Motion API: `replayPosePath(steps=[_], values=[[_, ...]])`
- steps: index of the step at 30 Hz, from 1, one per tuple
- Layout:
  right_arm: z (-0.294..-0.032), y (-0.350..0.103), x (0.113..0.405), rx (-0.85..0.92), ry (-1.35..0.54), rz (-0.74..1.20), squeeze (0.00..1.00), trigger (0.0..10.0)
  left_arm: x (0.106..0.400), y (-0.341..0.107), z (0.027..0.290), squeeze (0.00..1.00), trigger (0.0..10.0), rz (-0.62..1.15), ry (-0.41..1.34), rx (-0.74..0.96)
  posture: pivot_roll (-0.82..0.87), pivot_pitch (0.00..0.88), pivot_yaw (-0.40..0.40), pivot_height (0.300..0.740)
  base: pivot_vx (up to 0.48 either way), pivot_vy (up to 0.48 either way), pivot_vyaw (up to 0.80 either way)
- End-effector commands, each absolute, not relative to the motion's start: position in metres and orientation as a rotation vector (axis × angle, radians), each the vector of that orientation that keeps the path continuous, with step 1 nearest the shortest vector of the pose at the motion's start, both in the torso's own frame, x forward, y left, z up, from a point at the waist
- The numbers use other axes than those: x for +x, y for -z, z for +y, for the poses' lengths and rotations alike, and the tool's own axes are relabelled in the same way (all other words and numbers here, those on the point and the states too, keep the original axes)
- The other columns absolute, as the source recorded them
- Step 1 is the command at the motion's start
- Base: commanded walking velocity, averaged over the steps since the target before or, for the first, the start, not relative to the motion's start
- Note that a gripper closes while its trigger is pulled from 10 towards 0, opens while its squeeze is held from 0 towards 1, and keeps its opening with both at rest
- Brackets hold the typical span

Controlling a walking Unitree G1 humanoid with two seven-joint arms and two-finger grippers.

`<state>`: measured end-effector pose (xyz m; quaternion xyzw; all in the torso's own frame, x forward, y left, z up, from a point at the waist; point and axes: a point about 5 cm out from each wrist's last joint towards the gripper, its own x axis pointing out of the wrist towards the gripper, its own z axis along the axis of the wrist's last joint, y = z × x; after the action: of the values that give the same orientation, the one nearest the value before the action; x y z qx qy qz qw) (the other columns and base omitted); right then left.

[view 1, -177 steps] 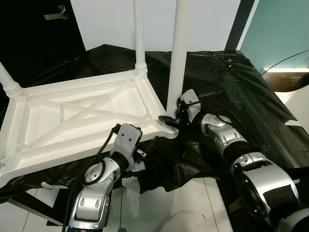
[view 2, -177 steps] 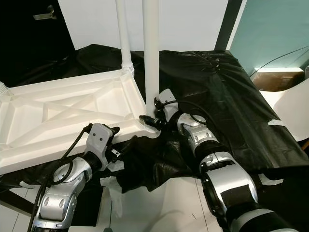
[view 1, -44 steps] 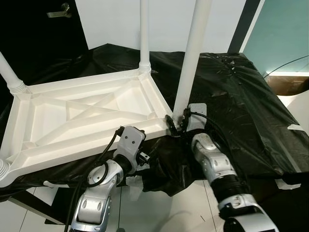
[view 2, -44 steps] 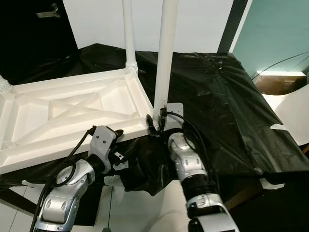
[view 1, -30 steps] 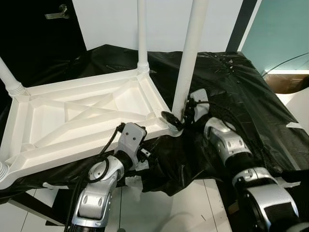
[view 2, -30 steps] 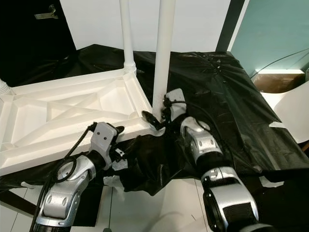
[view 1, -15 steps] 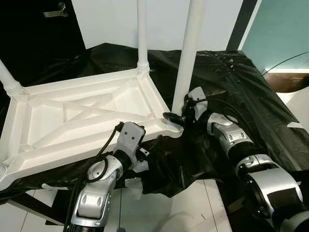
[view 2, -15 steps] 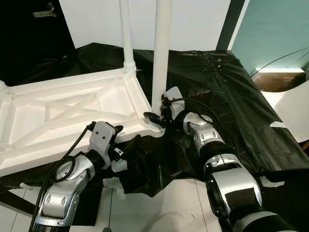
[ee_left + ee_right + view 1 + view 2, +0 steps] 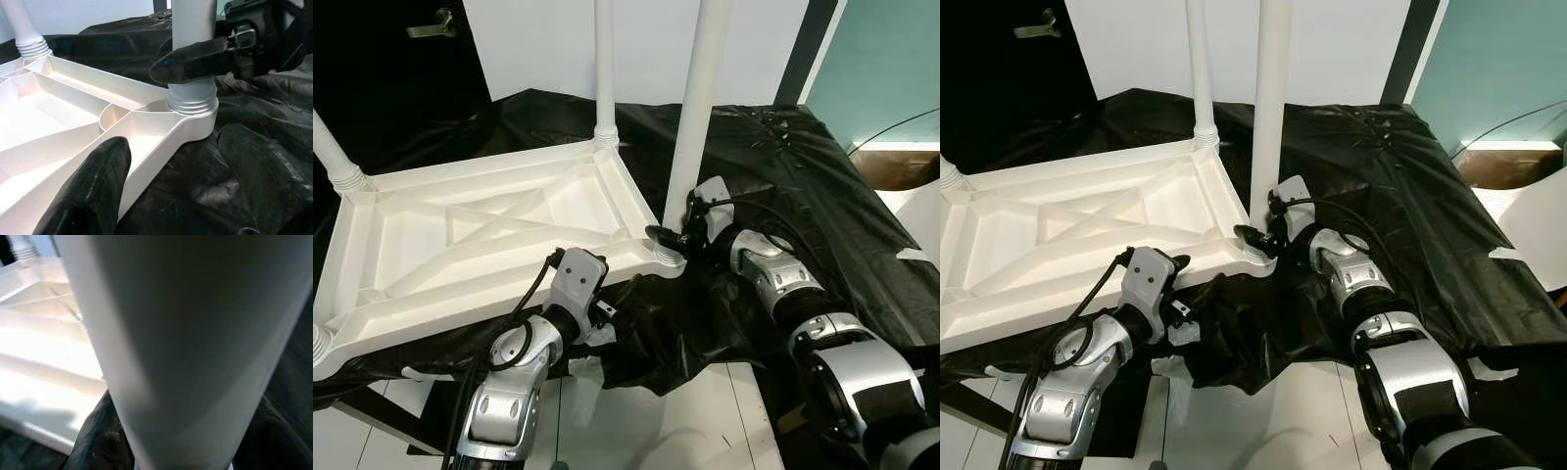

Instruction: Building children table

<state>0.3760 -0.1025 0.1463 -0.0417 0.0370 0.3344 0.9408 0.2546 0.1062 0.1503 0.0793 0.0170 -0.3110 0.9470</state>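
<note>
Wrist cameras give me what my head view cannot: along my left gripper (image 9: 171, 181) I see its two black fingers spread apart, one over the rim of the upturned white tabletop (image 9: 489, 235) and one over the black sheet (image 9: 783, 186), holding nothing, with the threaded collar (image 9: 192, 102) of the near leg (image 9: 697, 108) seated in the corner socket. My right wrist view is mostly that leg's white shaft, very close. From my head, my right gripper (image 9: 674, 235) is clasped around the base of the upright leg at the tabletop's near right corner, forearm reaching in low from the right. My left arm rises from below to the tabletop's near edge. Two more legs (image 9: 604, 69) stand at other corners. Bare black sheet lies to the right.
</note>
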Motion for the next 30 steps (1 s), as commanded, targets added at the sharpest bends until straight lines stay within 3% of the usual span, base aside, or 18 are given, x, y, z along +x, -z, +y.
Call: replayPosePath(steps=[1, 11, 21, 22, 24, 25, 26, 27, 30], values=[[-0.1, -0.122, 0.368, -0.051, -0.546, 0.175, 0.0, 0.0, 0.255, -0.148, 0.108, 0.0, 10.0, 0.039, 0.575, 0.151, 0.13, 0.0, -0.063, 0.74, 0.0, 0.0, 0.0], [-0.072, -0.106, 0.344, 0.099, -0.275, 0.194, 0.0, 0.0, 0.251, -0.147, 0.109, 0.0, 10.0, 0.047, 0.568, 0.151, 0.14, 0.003, -0.065, 0.74, 0.0, 0.0, 0.0], [-0.069, -0.112, 0.338, 0.135, -0.255, 0.187, 0.0, 0.2, 0.25, -0.147, 0.108, 0.0, 10.0, 0.051, 0.576, 0.15, 0.14, 0.006, -0.052, 0.74, 0.0, 0.0, 0.0], [-0.069, -0.113, 0.338, 0.129, -0.254, 0.185, 0.0, 10.0, 0.251, -0.147, 0.109, 0.0, 10.0, 0.052, 0.576, 0.152, 0.13, 0.005, -0.05, 0.74, 0.0, 0.0, 0.0], [-0.069, -0.115, 0.337, 0.122, -0.249, 0.175, 0.0, 10.0, 0.251, -0.147, 0.11, 0.0, 10.0, 0.052, 0.576, 0.154, 0.13, 0.003, -0.048, 0.74, 0.0, 0.0, 0.0], [-0.07, -0.118, 0.337, 0.122, -0.247, 0.16, 0.09, 10.0, 0.252, -0.147, 0.111, 0.0, 10.0, 0.052, 0.576, 0.156, 0.13, 0.004, -0.047, 0.74, 0.0, 0.0, 0.0], [-0.07, -0.118, 0.337, 0.122, -0.247, 0.16, 0.09, 10.0, 0.252, -0.147, 0.111, 0.0, 10.0, 0.052, 0.576, 0.156, 0.13, 0.004, -0.047, 0.74, 0.0, 0.0, 0.0], [-0.072, -0.121, 0.337, 0.125, -0.252, 0.138, 1.0, 10.0, 0.252, -0.148, 0.111, 0.0, 10.0, 0.051, 0.578, 0.157, 0.13, 0.004, -0.044, 0.74, 0.0, 0.0, 0.0], [-0.078, -0.13, 0.336, 0.122, -0.337, 0.081, 1.0, 10.0, 0.252, -0.147, 0.109, 0.0, 10.0, 0.05, 0.583, 0.157, 0.12, 0.002, -0.047, 0.74, 0.0, 0.0, 0.0]])
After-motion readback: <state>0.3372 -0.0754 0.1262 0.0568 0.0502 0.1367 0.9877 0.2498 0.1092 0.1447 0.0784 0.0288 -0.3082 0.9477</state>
